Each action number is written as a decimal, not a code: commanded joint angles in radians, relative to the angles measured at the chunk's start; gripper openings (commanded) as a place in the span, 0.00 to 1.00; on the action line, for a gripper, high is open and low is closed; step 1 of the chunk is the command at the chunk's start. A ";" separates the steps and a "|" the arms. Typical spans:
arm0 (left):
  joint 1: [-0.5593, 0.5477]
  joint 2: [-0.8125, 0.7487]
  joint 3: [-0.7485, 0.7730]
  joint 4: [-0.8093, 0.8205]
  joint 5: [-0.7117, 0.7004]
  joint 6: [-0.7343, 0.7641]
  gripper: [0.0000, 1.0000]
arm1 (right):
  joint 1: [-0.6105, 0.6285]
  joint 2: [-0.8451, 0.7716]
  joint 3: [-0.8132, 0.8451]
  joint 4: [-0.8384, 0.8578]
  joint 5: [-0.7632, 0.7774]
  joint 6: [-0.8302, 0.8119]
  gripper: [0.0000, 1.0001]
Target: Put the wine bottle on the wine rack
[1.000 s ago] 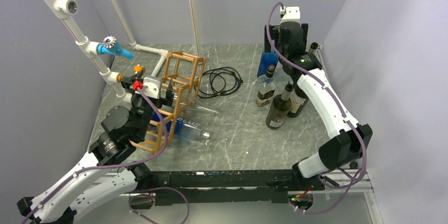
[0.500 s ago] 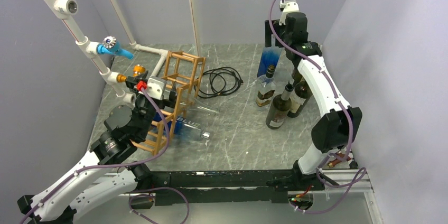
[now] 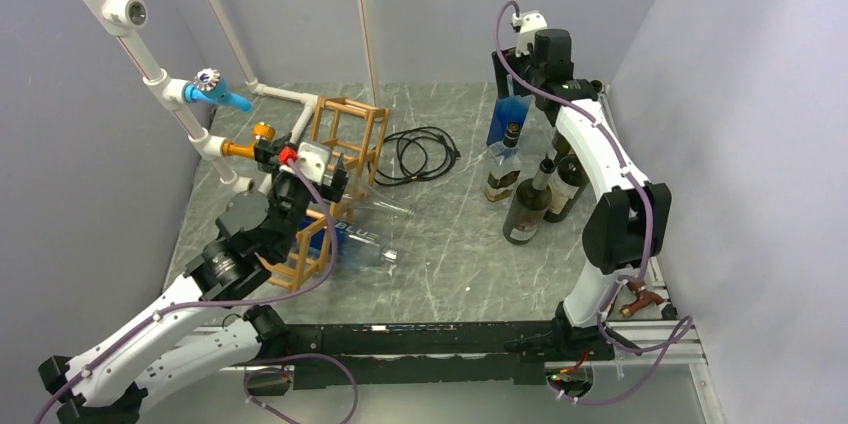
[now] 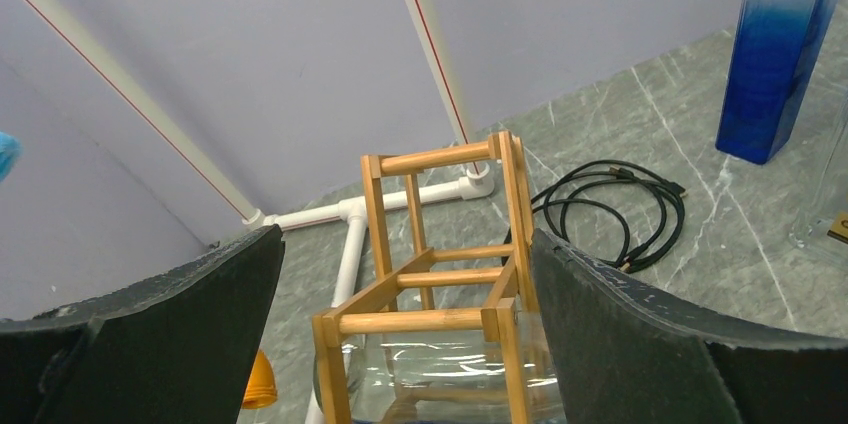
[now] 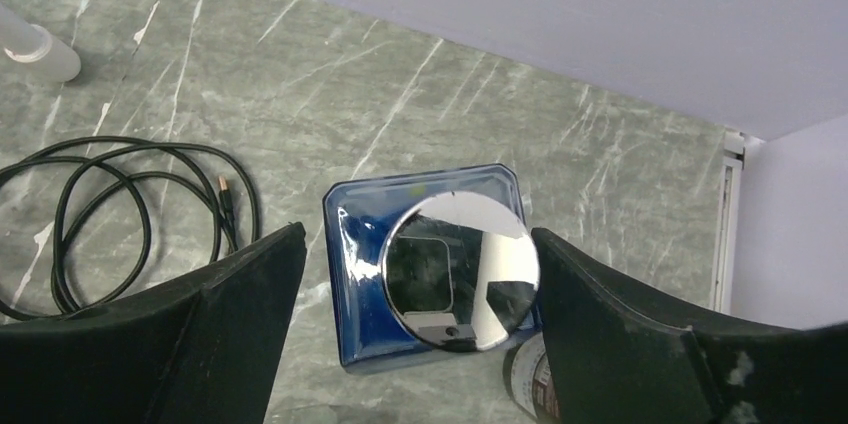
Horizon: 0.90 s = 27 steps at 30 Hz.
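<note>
1. While the right gripper point(image 5: 418, 232) is at the neck of the tall square blue glass bottle point(image 5: 360, 244) at the back right of the grey marbled table point(image 3: 450, 274), the step in hand looks like the start of a grasp from the side.
2. Its jaws stand wide apart, one on either side of the bottle's round mirror-bright cap point(image 5: 460, 269). They have hold of nothing, and the wrist view shows a gap on the left side at least.
3. The bottle stands upright, just behind a cluster of dark glass wine bottles point(image 3: 525, 209) and well apart from the open lattice rack of orange-brown wooden sticks point(image 3: 345, 144) on the left.
4. The left gripper point(image 4: 405, 236) is fully spread and empty, poised beside that rack. A clear glass bottle point(image 3: 365, 239) already lies on its side in a lower cell.
5. The next move, as I judge it, calls for closing the right jaws squarely on the neck and lifting straight up so the neighbouring bottles are not knocked.
6. The slick glass could slip or swing in a high grip.
</note>
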<state>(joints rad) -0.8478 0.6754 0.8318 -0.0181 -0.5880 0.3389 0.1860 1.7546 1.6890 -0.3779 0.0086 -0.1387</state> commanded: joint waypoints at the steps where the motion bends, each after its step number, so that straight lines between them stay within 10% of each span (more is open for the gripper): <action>1: -0.005 0.029 0.010 0.049 -0.009 0.007 1.00 | -0.001 0.020 -0.026 0.091 -0.031 -0.027 0.80; 8: -0.004 0.052 0.007 0.056 -0.011 0.015 1.00 | -0.001 0.005 -0.086 0.164 -0.040 -0.036 0.51; 14: -0.004 0.035 0.004 0.057 0.003 0.011 0.99 | 0.000 0.019 -0.006 0.139 -0.074 -0.014 0.00; 27: -0.005 0.015 0.010 0.049 0.003 0.003 1.00 | 0.025 -0.053 0.084 0.204 -0.012 0.233 0.00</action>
<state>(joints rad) -0.8486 0.7147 0.8303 -0.0078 -0.5873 0.3500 0.1993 1.7821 1.6672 -0.2951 -0.0235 -0.0292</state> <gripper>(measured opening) 0.995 0.651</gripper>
